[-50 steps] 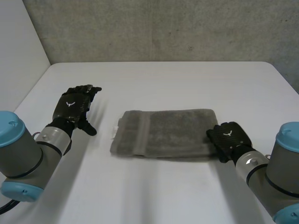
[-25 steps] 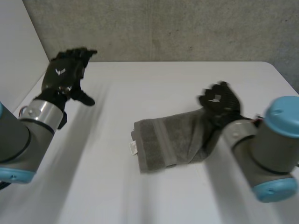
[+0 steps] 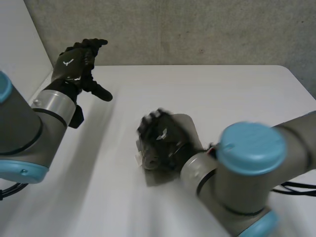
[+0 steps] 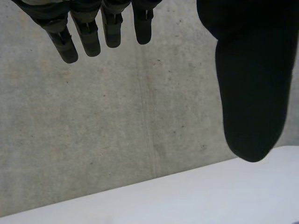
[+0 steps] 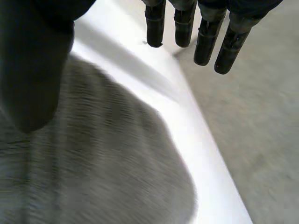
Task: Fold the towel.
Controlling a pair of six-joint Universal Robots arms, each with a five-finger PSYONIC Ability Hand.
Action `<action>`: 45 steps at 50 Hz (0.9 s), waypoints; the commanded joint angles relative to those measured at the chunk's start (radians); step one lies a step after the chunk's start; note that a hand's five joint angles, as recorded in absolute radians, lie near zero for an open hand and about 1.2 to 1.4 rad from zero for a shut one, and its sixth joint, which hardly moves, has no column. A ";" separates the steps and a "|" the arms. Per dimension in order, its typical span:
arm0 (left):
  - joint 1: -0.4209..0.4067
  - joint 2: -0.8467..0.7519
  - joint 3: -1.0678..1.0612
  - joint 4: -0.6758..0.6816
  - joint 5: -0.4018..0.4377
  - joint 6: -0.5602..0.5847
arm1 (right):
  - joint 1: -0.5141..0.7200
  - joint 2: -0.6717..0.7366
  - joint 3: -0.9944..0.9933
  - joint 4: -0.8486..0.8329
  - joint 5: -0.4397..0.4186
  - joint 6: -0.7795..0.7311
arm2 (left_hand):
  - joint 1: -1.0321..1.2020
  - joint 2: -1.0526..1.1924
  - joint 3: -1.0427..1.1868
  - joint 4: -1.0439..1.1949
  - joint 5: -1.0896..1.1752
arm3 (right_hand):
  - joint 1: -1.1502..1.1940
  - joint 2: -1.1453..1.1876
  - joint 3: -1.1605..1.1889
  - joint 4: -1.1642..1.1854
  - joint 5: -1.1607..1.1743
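Sweeping from 3 o'clock, right robot hand point(image 3: 160, 138) was brought, spread apart, over the towel point(image 3: 189, 131) at desk point(image 3: 237, 94) centre; fold judged laid. Left robot hand point(image 3: 76, 61), 10 o'clock, apart, empty.

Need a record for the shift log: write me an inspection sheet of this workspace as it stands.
surface: white table, bare apart from the job's cloth.
job's things: one grey towel, folded up near the table's middle, partly hidden under the right hand.
clutter: nothing seen.
hands: right hand is over the towel, fingers straight in its wrist view and the cloth under its palm and thumb; left hand is raised by the table's far left corner, fingers relaxed, holding nothing.
cables: nothing seen across the work surface.
surroundings: grey concrete wall behind the table, a pale panel at the left side.
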 commanded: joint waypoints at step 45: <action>-0.102 0.069 0.143 -0.237 -0.047 0.163 | -0.349 -0.309 -0.181 0.282 0.101 0.574 | 0.005 0.006 0.008 0.008 -0.025 | -0.062 -0.079 -0.077 -0.093 -0.063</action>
